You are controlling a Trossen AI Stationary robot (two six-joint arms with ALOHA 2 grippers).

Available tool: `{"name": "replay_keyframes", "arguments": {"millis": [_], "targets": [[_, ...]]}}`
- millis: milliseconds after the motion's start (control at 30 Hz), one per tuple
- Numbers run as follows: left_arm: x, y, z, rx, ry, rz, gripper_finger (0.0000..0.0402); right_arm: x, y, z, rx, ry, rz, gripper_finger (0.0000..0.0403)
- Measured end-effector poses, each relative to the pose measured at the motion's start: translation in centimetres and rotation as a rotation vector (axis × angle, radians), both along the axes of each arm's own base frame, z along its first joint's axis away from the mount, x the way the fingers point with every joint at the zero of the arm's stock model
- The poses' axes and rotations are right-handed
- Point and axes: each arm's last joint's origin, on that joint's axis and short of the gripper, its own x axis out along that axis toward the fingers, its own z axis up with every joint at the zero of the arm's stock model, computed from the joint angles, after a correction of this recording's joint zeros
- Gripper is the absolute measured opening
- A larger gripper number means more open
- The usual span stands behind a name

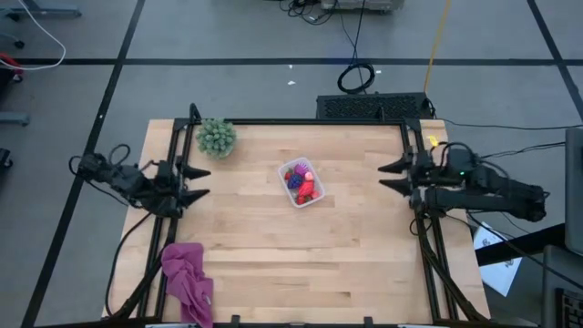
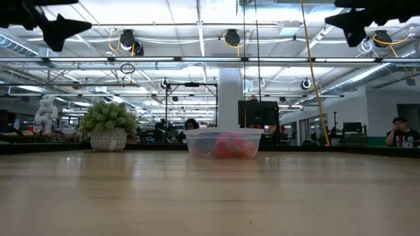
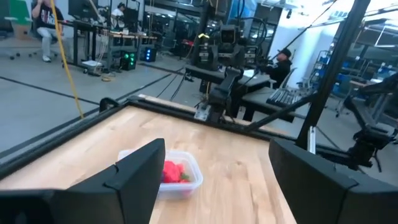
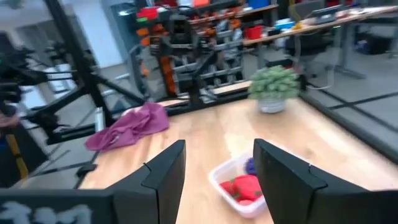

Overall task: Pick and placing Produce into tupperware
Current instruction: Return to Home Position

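**Left gripper** (image 1: 202,182): the two fingers are spread wide and nothing is held between them. The gripper is held at the table's edge on the left arm's side of the tupperware (image 1: 316,178), well apart from it, with the fingertips directed toward it.

**Right gripper** (image 1: 387,176): the fingers are likewise parted and empty. It is placed on the opposite side of the tupperware, also well apart, and its tips are turned toward the container. In the low view both grippers are seen high above the level of the tupperware's rim.

**Tupperware:** the clear container is set upright near the middle of the wooden table (image 1: 346,255) and is turned slightly askew to the table's edges.

**Produce** (image 1: 302,182): all the pieces seen are gathered inside the tupperware, lying against one another. Red pieces, a purple-blue piece and a pink piece can be told apart. Their exact kinds cannot be made out.

**Plant** (image 1: 217,137): a spiky green ball in a small pale pot is stood on the left arm's side of the tupperware, toward the table's far corner and well apart from the container.

**Cloth** (image 1: 187,278): a magenta cloth is laid crumpled at the table's near edge on the same side, farther from the tupperware than the plant.

**Background:** beyond the tupperware, in the low view, a workshop room is seen, with a seated person (image 2: 400,131) at a desk.
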Motion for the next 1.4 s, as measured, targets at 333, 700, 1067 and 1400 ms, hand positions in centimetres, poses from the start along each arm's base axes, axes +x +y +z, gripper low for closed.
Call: {"name": "replay_keyframes", "arguments": {"millis": [333, 700, 1067, 1400], "targets": [[1.2, 0.4, -2.0, 0.026, -0.016, 0.153, 0.0294, 1.1, -0.1, -1.9, 0.009, -0.029, 0.042, 0.018], [1.5, 1.1, -2.2, 0.043, -0.02, 0.168, 0.0294, 1.0, -0.6, -2.0, -0.026, -0.02, -0.007, 0.018], [2.7, 1.3, -4.8, 0.045, -0.02, 0.086, 0.0294, 2.4, -0.7, -6.1, -0.016, -0.034, 0.069, 0.018], [2.7, 1.4, -5.9, 0.042, 0.086, 0.064, 0.0294, 2.7, -1.4, -8.4, -0.043, -0.041, 0.023, 0.018]]}}
